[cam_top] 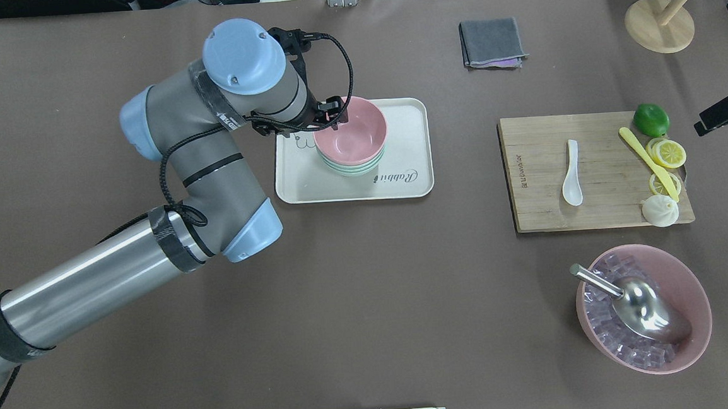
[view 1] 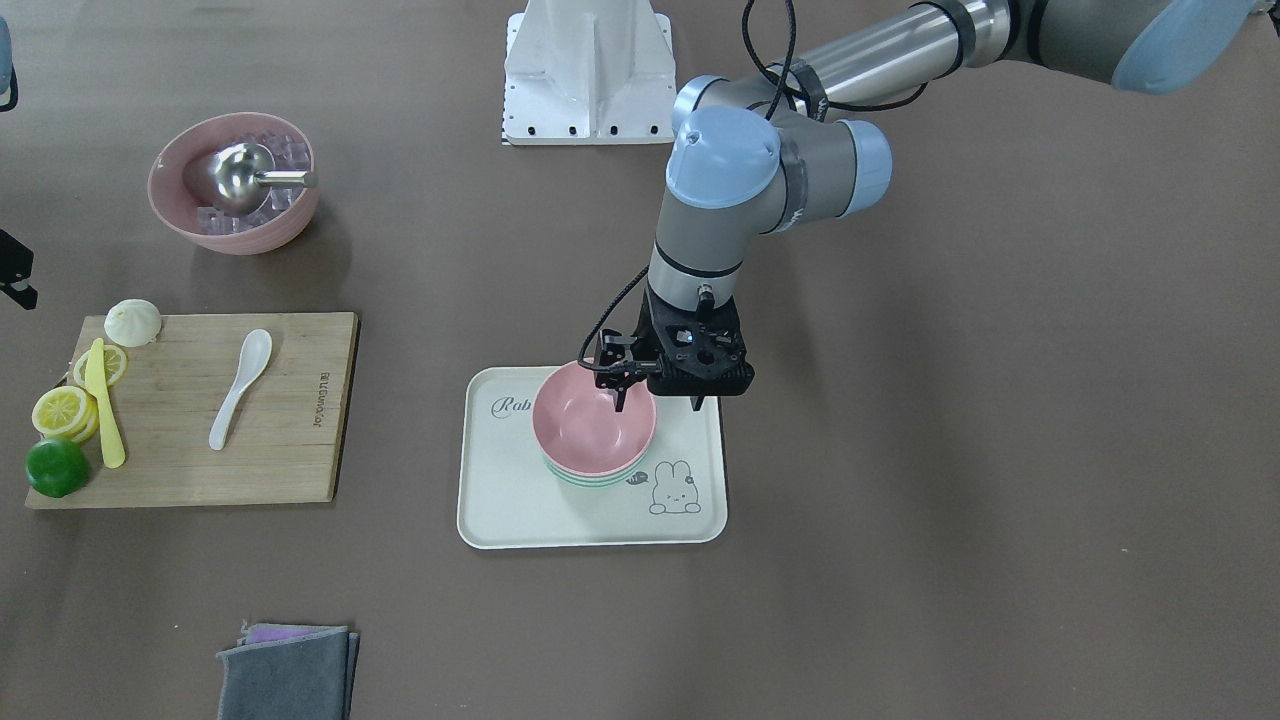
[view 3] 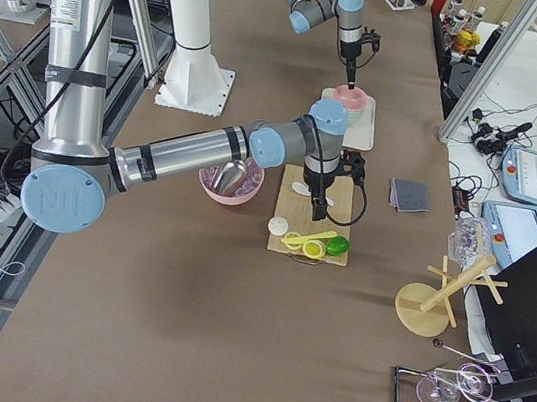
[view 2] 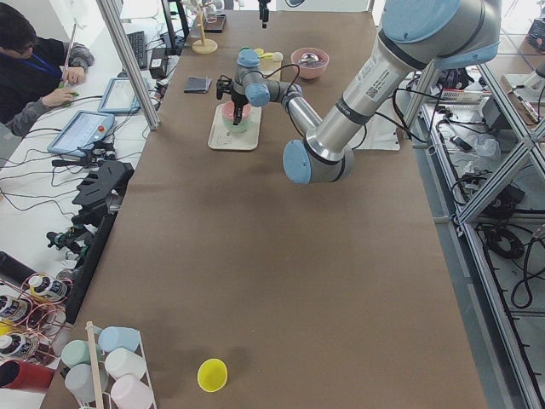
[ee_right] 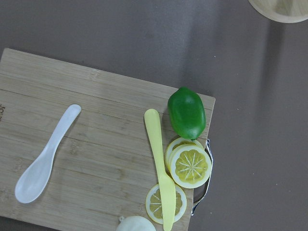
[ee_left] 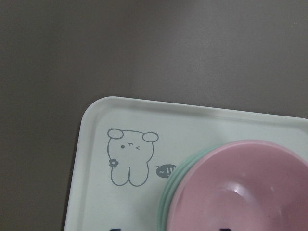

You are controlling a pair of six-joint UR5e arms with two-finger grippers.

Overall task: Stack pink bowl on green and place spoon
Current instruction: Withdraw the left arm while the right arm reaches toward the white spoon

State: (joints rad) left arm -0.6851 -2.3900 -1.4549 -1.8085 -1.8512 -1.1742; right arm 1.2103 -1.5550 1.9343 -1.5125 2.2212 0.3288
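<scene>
Left arm (cam_top: 210,176): enters the overhead view from 8 o'clock (12 is the table's far edge) and bends over the tray.
Left gripper (view 1: 658,402): points down at the stacked bowls. Its jaws are parted and hold nothing. One finger (view 1: 620,400) hangs over the pink bowl's inside and the other is outside the rim.
Tray (cam_top: 300,186): cream with a rabbit print, just past the table's middle toward 11 o'clock.
Pink bowl (cam_top: 350,132): upright and empty, nested on top of the stack on the tray.
Green bowl (ee_left: 168,192): under the pink one, with only its rim showing.
Grey cloth (cam_top: 492,42): folded, at 1 o'clock from the tray.
Cutting board (cam_top: 541,206): wooden, at 3 o'clock from the tray and well apart from it.
Spoon (cam_top: 572,176): white, lying flat on the board's middle. Its scoop end points to 6 o'clock and its handle to 12. Nothing touches it.
Yellow knife (cam_top: 645,159): lies across the lemon slices (cam_top: 669,153) at the board's 3 o'clock edge.
Lime (cam_top: 651,119): at the board's 1 o'clock corner.
White bun (cam_top: 660,210): at the board's 5 o'clock corner.
Large pink bowl (cam_top: 691,285): at 5 o'clock from the board, filled with ice cubes, with a metal scoop (cam_top: 646,317) in it.
Wooden stand (cam_top: 659,25): at 1 o'clock from the board.
Right gripper (view 3: 320,209): points down above the board. I cannot tell how wide its jaws stand.
</scene>
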